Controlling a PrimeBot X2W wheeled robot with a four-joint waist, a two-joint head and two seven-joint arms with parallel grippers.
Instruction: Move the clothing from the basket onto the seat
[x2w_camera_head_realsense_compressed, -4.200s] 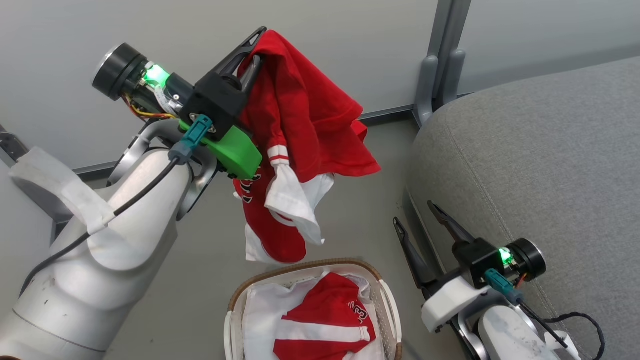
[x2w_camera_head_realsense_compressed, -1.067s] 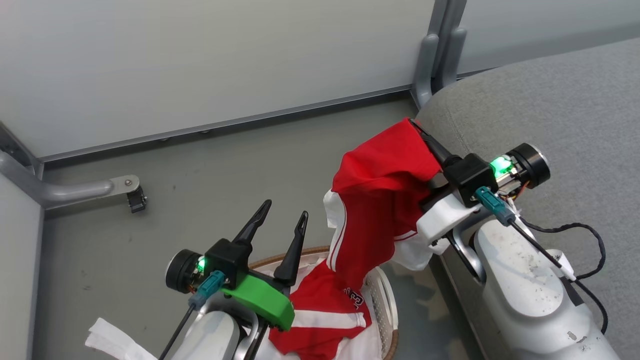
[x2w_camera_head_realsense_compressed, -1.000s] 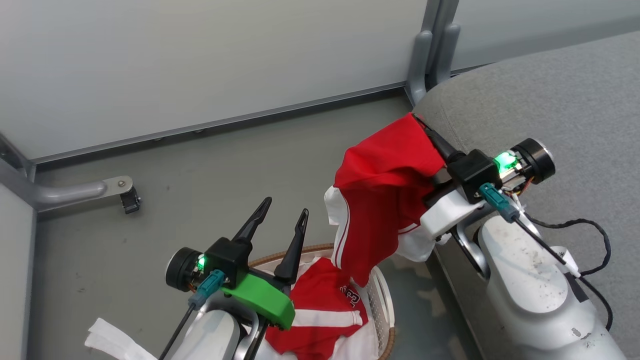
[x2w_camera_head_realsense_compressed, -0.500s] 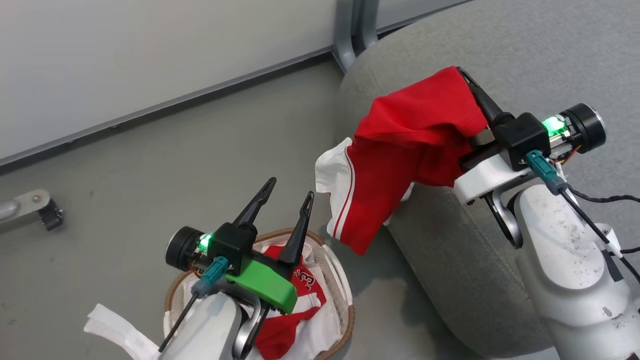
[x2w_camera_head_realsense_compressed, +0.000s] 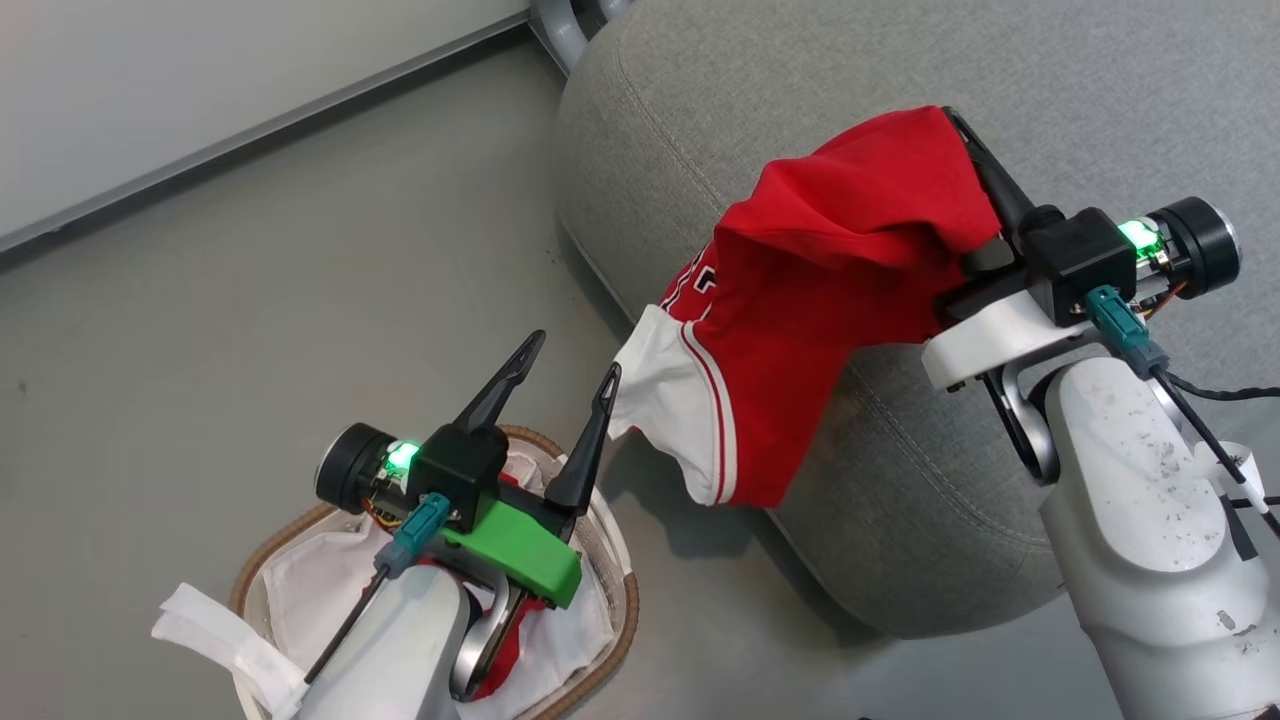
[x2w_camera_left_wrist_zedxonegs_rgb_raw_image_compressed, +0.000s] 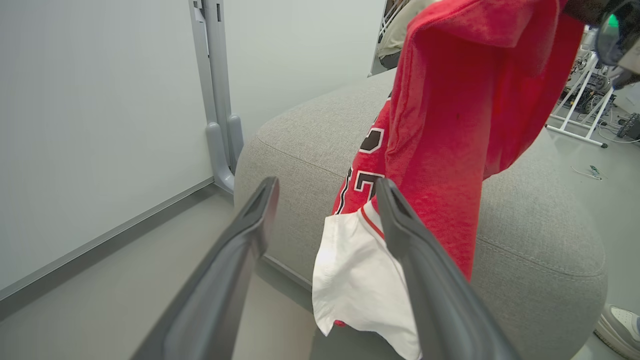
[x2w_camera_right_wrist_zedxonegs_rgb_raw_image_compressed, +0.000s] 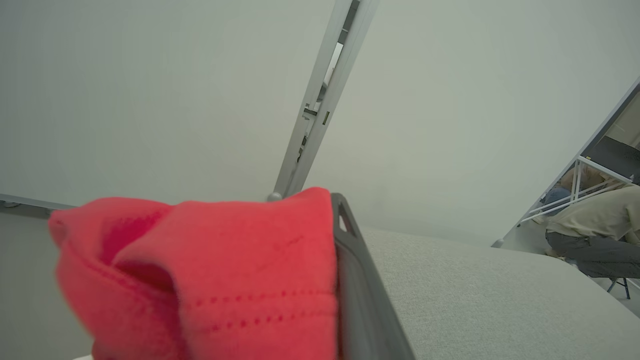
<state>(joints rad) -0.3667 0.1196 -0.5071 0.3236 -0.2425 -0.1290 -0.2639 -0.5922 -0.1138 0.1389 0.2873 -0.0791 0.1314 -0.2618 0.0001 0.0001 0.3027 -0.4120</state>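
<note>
A red garment with white trim (x2w_camera_head_realsense_compressed: 830, 270) hangs from my right gripper (x2w_camera_head_realsense_compressed: 955, 120), which is shut on its top fold. The garment hangs in the air by the rounded front edge of the grey seat (x2w_camera_head_realsense_compressed: 900, 50), and its white hem dangles above the floor. In the right wrist view the red garment (x2w_camera_right_wrist_zedxonegs_rgb_raw_image_compressed: 225, 265) bunches against one dark finger (x2w_camera_right_wrist_zedxonegs_rgb_raw_image_compressed: 360, 285). My left gripper (x2w_camera_head_realsense_compressed: 573, 356) stands open above the basket (x2w_camera_head_realsense_compressed: 615, 630), holding nothing. More red clothing (x2w_camera_head_realsense_compressed: 500, 655) lies on the white liner (x2w_camera_head_realsense_compressed: 320, 580), mostly hidden by my arm. The left wrist view shows the hanging garment (x2w_camera_left_wrist_zedxonegs_rgb_raw_image_compressed: 450, 125) beyond the left gripper (x2w_camera_left_wrist_zedxonegs_rgb_raw_image_compressed: 326, 182).
A grey partition post (x2w_camera_head_realsense_compressed: 560, 20) stands at the seat's far corner, with bare grey floor (x2w_camera_head_realsense_compressed: 250, 280) to its left. A black cable (x2w_camera_head_realsense_compressed: 1220, 395) trails from my right wrist. A person's shoe (x2w_camera_left_wrist_zedxonegs_rgb_raw_image_compressed: 620, 322) rests beside the seat, and a person (x2w_camera_right_wrist_zedxonegs_rgb_raw_image_compressed: 595, 225) sits in the far background.
The head camera has swung right, so the seat now fills more of the picture. My right gripper has carried the red garment further over the seat's edge. The left gripper is now open above the basket.
</note>
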